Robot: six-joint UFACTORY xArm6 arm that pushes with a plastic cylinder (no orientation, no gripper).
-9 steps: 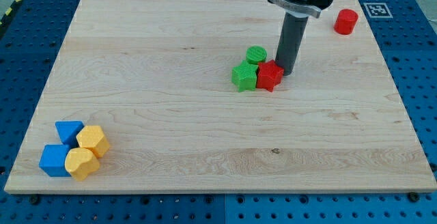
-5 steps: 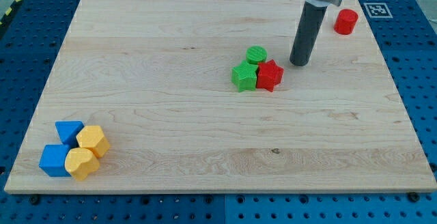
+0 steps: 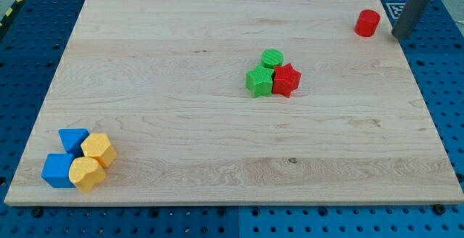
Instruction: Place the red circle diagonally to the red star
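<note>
A pale wooden desk (image 3: 181,122) carries eight small plastic blocks. Two are red: a red circle block (image 3: 367,22) near the desk's corner at two o'clock, and a red star block (image 3: 286,80) near the centre, well apart from it. Two are green: a green circle block (image 3: 272,58) at eleven o'clock of the star, touching it, and a green star block (image 3: 259,81) at its nine o'clock, also touching. At the desk's seven o'clock corner sit two blue blocks (image 3: 65,156) and two yellow blocks (image 3: 92,162), clustered together. My tip (image 3: 399,33), the plain rod tool with nothing to open or close, stands just beside the red circle at its four o'clock, not touching.
</note>
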